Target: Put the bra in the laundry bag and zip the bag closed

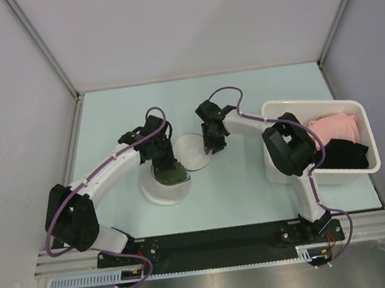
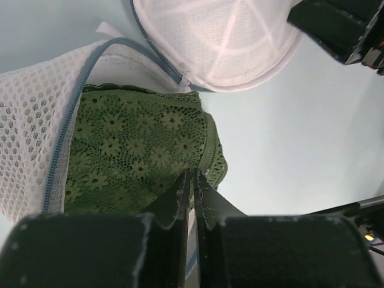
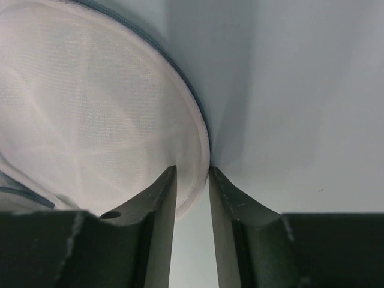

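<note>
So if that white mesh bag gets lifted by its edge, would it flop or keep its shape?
The lid half of the laundry bag holds a round dome, so its rim is probably springy. The mesh beside the bra sags, so that part likely flops. See-through netting suggests it's light.

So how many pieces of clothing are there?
3. The green bra lies in the open laundry bag; the pink garment and black garment are in the white bin. More may be hidden beneath them.
</note>
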`<action>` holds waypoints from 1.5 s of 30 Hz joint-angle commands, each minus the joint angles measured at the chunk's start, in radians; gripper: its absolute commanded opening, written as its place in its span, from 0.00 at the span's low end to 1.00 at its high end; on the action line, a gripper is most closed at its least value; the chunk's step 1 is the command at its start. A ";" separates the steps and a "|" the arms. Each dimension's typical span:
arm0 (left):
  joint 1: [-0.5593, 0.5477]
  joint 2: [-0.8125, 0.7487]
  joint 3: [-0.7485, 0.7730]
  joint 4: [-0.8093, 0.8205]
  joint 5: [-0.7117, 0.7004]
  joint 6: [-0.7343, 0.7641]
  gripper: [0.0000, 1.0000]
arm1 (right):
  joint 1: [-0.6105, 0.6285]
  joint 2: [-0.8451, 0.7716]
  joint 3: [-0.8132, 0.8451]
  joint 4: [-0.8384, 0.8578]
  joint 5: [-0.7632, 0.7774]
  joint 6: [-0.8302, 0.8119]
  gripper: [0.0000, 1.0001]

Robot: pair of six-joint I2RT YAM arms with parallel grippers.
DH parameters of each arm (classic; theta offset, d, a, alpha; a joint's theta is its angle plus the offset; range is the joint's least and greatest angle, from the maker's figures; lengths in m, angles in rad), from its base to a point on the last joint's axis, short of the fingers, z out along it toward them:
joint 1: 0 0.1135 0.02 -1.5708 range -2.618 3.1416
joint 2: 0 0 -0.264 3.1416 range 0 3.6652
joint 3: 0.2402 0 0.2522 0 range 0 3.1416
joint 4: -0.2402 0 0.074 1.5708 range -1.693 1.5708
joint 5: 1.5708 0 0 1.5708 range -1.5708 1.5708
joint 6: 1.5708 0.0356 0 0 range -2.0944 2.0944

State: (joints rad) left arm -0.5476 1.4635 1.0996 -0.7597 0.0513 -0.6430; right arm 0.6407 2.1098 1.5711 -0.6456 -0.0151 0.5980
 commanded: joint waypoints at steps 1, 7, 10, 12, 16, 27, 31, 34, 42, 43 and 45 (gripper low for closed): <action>-0.011 -0.005 -0.027 0.011 -0.030 0.034 0.09 | 0.034 0.048 0.033 -0.008 0.185 -0.004 0.30; -0.015 0.014 -0.081 0.036 -0.048 0.054 0.09 | 0.036 0.001 0.001 0.009 0.320 0.011 0.00; -0.017 0.037 -0.125 0.071 -0.050 0.054 0.09 | 0.034 -0.121 -0.077 0.064 0.345 0.000 0.00; -0.017 0.066 -0.142 0.089 -0.050 0.055 0.09 | 0.036 -0.225 -0.112 0.067 0.354 0.005 0.00; -0.017 0.127 -0.139 0.137 -0.050 0.063 0.08 | 0.054 -0.397 -0.161 0.038 0.380 0.017 0.00; -0.017 0.184 -0.075 0.172 -0.084 0.072 0.08 | 0.125 -0.691 -0.114 -0.170 0.480 0.010 0.00; -0.018 0.166 -0.027 0.187 -0.026 0.108 0.20 | 0.158 -0.712 -0.083 -0.213 0.481 0.002 0.00; -0.018 0.103 0.014 0.181 0.016 0.146 0.46 | 0.160 -0.708 -0.082 -0.218 0.500 -0.003 0.00; -0.055 -0.187 0.059 0.180 0.035 0.198 0.80 | 0.160 -0.660 0.010 -0.262 0.468 0.016 0.00; -0.081 -0.205 0.056 0.198 -0.003 0.198 0.81 | 0.163 -0.660 0.013 -0.267 0.462 0.025 0.00; -0.194 -0.256 0.002 0.322 -0.124 0.220 0.88 | 0.163 -0.662 0.018 -0.276 0.442 0.062 0.00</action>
State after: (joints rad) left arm -0.5930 1.3052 1.1149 -0.5907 0.0654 -0.4736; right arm 0.8013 1.4483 1.5364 -0.8894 0.4274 0.6094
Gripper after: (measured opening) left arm 0.820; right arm 0.009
